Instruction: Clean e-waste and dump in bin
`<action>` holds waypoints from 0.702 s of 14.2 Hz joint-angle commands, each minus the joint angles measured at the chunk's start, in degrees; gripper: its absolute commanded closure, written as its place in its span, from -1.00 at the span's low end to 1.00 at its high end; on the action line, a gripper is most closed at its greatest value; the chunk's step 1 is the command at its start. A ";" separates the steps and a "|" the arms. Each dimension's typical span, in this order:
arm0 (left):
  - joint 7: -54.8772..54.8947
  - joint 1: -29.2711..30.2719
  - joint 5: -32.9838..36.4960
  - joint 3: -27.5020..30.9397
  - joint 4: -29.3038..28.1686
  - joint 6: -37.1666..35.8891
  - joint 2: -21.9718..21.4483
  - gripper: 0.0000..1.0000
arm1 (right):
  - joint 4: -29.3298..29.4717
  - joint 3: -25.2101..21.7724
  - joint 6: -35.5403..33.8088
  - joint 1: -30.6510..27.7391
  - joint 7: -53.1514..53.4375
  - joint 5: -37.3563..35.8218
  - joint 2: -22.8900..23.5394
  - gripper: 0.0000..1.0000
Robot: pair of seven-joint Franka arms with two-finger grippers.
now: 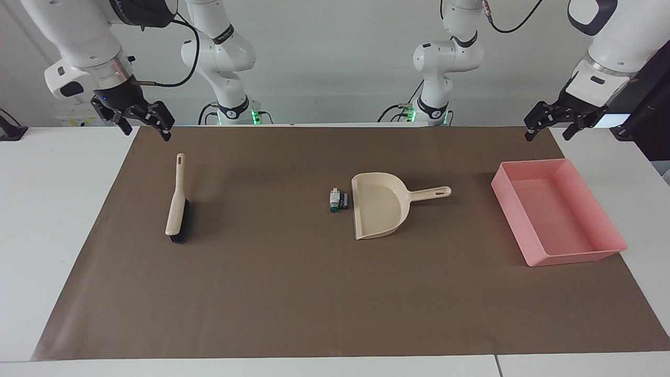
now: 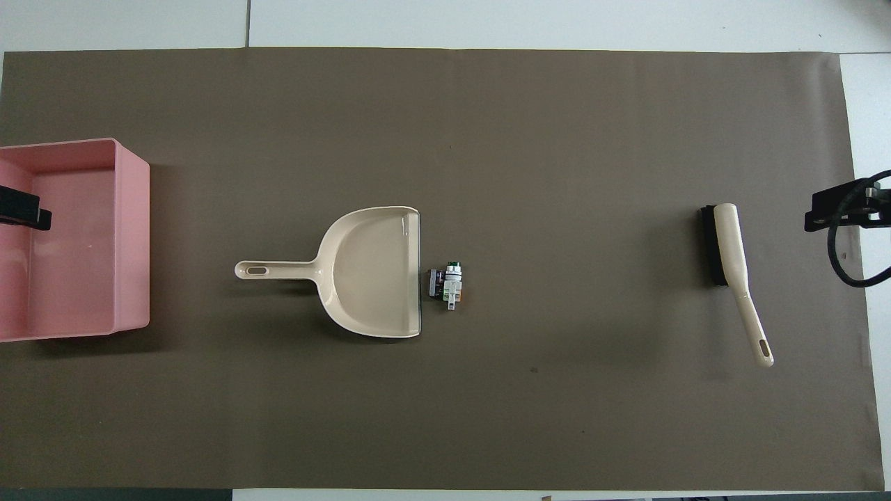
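Note:
The e-waste is a small cluster: a white piece with a green end and a dark block. It lies on the brown mat right at the mouth of a beige dustpan. The pink bin stands at the left arm's end of the mat with nothing in it. My left gripper hangs open in the air over the bin. At the right arm's end, my right gripper hangs open above the mat's edge, holding nothing.
A beige hand brush with black bristles lies on the mat toward the right arm's end, handle pointing at the robots. The dustpan's handle points toward the bin. The brown mat covers most of the white table.

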 commanded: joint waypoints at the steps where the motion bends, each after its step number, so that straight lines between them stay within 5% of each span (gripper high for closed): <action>1: -0.47 0.54 0.84 -0.25 -0.72 0.55 -0.61 -0.97 | -1.02 0.28 0.20 -0.34 -0.92 -0.01 -1.01 -0.99; 10: 0.41 -0.25 0.93 -0.78 -0.63 0.46 -0.52 -0.96 | -2.42 0.19 -0.15 -0.87 -1.80 -0.01 -1.80 -0.99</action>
